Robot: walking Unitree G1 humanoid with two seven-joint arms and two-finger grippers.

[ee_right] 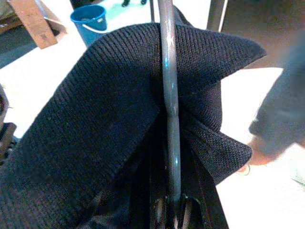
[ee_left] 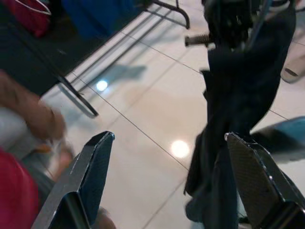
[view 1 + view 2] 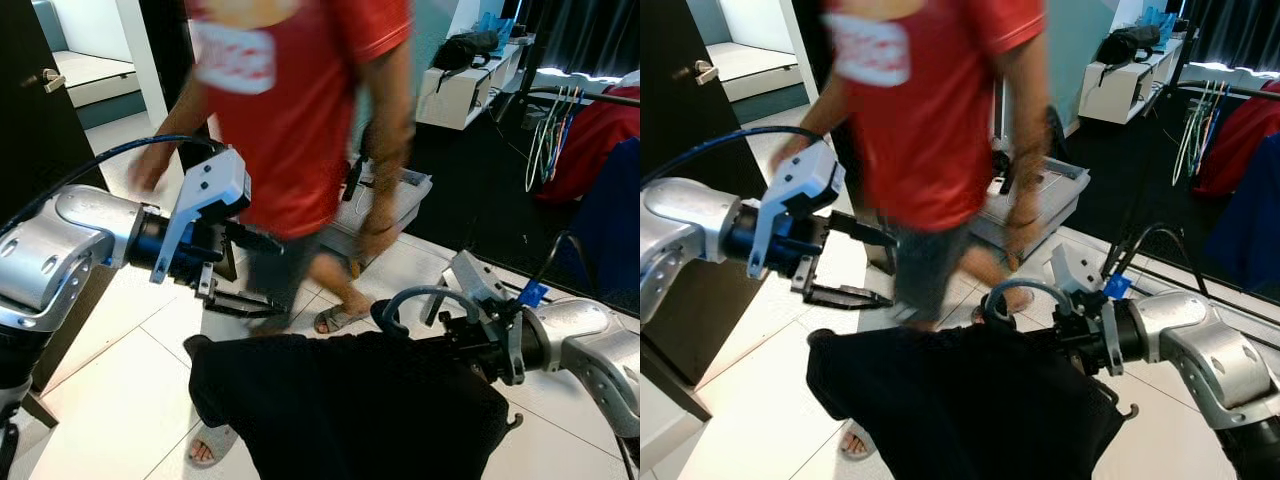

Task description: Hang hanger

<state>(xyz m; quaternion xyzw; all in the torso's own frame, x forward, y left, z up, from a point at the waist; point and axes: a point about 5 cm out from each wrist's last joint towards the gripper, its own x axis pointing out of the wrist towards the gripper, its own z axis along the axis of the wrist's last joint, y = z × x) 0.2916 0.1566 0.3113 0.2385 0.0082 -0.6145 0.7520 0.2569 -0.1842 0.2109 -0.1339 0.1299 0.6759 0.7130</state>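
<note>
Here, a blurred person stands in front, head cut off | my right tool is clenched on the grey hanger, hook toward my left, black knit garment draped over it above the tiled floor | my left tool hangs released, grasping nothing | blue bucket, contents unclear.

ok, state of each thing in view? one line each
hanger: gripped by right gripper, not yet on the rack
garment: dark, draped over the hanger, hanging down
right gripper: shut on the hanger
left gripper: fingers open, holding nothing
person: standing close in front, blurred
rack: clothes and hangers already on it
door: dark, handle visible; open
</note>
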